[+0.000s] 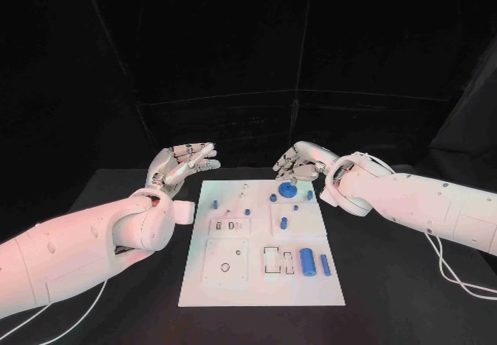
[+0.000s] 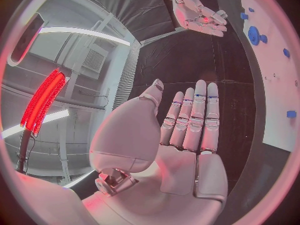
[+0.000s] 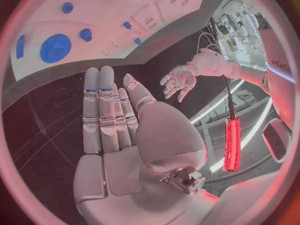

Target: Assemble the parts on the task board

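Task board (image 1: pixel 259 287) lies mid-bench; several parts (image 1: pixel 307 261) lie loose (assembly judged barely begun). Left hand (image 1: pixel 184 164) and right hand (image 1: pixel 300 162) hover beyond its far edge, fingers spread, holding nothing.

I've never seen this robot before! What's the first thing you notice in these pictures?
Two white hands are held up with nothing in them, palms turned toward each other, at the far end of the table: the left hand and the right hand. Between the arms lies the white task board, dotted with small blue parts. The biggest eye-catchers are a round blue gear near the right hand and a blue cylinder at the board's near end.
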{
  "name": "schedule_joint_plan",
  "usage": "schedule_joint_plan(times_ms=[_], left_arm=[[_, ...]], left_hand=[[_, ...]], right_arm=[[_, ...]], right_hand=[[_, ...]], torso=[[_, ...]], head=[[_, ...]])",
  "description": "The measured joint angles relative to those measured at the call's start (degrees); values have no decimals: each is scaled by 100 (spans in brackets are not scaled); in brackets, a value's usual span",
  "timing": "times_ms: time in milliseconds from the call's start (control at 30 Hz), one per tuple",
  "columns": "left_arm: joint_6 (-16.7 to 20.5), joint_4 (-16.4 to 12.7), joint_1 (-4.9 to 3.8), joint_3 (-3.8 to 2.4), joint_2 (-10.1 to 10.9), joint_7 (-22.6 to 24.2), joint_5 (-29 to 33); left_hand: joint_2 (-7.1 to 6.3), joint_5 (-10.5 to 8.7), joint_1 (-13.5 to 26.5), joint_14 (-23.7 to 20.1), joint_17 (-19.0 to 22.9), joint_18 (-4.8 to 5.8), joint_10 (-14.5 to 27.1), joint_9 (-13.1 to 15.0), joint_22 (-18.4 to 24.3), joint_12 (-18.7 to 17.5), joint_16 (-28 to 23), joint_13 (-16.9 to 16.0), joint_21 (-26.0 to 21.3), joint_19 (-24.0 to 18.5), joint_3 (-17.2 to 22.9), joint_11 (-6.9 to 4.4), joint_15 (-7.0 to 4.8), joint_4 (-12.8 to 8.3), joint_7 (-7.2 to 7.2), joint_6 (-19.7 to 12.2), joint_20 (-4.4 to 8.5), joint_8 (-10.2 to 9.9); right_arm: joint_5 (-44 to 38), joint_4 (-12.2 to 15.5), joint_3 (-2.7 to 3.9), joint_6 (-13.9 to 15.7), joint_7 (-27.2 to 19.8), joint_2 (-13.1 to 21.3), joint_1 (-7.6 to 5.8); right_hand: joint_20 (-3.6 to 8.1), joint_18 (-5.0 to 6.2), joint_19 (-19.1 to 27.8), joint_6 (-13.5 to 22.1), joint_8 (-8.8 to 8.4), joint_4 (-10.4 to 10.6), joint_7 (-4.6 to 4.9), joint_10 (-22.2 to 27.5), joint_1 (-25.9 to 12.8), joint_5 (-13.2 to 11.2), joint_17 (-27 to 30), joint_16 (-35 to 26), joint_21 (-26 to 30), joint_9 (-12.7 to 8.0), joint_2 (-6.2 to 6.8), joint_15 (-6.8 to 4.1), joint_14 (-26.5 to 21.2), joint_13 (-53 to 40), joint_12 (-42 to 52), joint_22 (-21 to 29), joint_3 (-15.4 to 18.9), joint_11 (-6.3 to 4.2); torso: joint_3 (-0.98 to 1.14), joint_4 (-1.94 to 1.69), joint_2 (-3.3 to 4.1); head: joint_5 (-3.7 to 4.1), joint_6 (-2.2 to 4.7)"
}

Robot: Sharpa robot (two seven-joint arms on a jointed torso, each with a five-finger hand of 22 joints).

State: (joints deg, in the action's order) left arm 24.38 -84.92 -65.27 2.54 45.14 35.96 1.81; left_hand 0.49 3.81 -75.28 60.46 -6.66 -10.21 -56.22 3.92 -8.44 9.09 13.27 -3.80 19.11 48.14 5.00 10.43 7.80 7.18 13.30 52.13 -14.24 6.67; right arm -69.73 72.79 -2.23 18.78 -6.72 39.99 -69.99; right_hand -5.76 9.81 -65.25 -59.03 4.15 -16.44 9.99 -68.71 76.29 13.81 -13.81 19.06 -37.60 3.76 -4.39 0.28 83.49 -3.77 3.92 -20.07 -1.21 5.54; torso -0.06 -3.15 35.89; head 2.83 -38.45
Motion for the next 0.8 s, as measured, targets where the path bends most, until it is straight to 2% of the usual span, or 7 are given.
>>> schedule_joint_plan(times_ms=[133,267,400,633,700,800], left_arm=[[-56,-176,4,1,75,-11,-24],[-96,-209,13,1,94,-21,-38],[-125,-215,14,1,120,-26,-47],[-163,-280,16,1,139,-30,-54],[-173,-303,16,1,134,-33,-56],[-184,-322,16,1,134,-39,-58]], left_hand=[[0,0,0,27,0,0,0,0,0,0,0,0,0,8,0,0,-10,0,0,0,7,0],[0,0,0,27,0,0,0,-2,0,0,0,0,0,20,-16,0,-10,-16,0,0,-5,0],[0,0,0,27,-6,0,0,-5,1,0,0,0,0,49,-16,0,-10,-16,0,40,6,0],[0,0,0,27,-5,0,-11,-5,1,0,0,1,0,48,-16,-11,-10,-16,0,40,6,0],[0,0,0,34,-10,0,-20,-5,1,0,0,0,21,48,-16,-21,-18,-16,0,40,6,0],[0,0,0,48,-12,0,-20,-5,1,0,0,1,21,48,-16,-21,-31,-16,0,40,6,0]], right_arm=[[-654,-11,8,-193,285,-46,-10],[-1057,-56,8,-364,465,-97,-15],[-1369,-113,9,-533,618,-150,-47],[-1677,-122,13,-766,807,-204,-76],[-1742,-112,13,-836,855,-211,-84],[-1816,-106,12,-922,916,-225,-87]], right_hand=[[12,0,-12,-4,0,3,-4,37,-57,-126,-522,795,-543,0,54,-29,28,0,0,-359,-31,-34],[2,0,90,-3,0,0,-4,107,-85,-128,-786,1148,-829,-1,37,-29,27,-4,0,-562,-67,-22],[-29,0,68,-3,0,-4,-4,169,-117,-128,-1071,1532,-1445,-1,5,-29,27,-9,0,-1232,-103,-2],[-41,-5,-64,-3,0,10,-4,189,-140,-127,-1493,2081,-2200,-1,28,-29,26,-9,0,-2093,-152,19],[-57,-96,-104,-3,0,23,-4,200,-140,-127,-1646,2242,-2321,-1,28,-29,26,-14,0,-2240,-165,7],[-49,-94,-113,-3,0,25,-4,230,-141,-127,-1723,2334,-2380,-1,29,-28,27,-14,0,-2311,-167,18]], torso=[[-12,-55,76],[-19,-101,136],[-23,-142,202],[-27,-173,302],[-26,-179,323],[-21,-186,356]], head=[[48,17],[83,23],[108,40],[123,60],[125,65],[127,70]])
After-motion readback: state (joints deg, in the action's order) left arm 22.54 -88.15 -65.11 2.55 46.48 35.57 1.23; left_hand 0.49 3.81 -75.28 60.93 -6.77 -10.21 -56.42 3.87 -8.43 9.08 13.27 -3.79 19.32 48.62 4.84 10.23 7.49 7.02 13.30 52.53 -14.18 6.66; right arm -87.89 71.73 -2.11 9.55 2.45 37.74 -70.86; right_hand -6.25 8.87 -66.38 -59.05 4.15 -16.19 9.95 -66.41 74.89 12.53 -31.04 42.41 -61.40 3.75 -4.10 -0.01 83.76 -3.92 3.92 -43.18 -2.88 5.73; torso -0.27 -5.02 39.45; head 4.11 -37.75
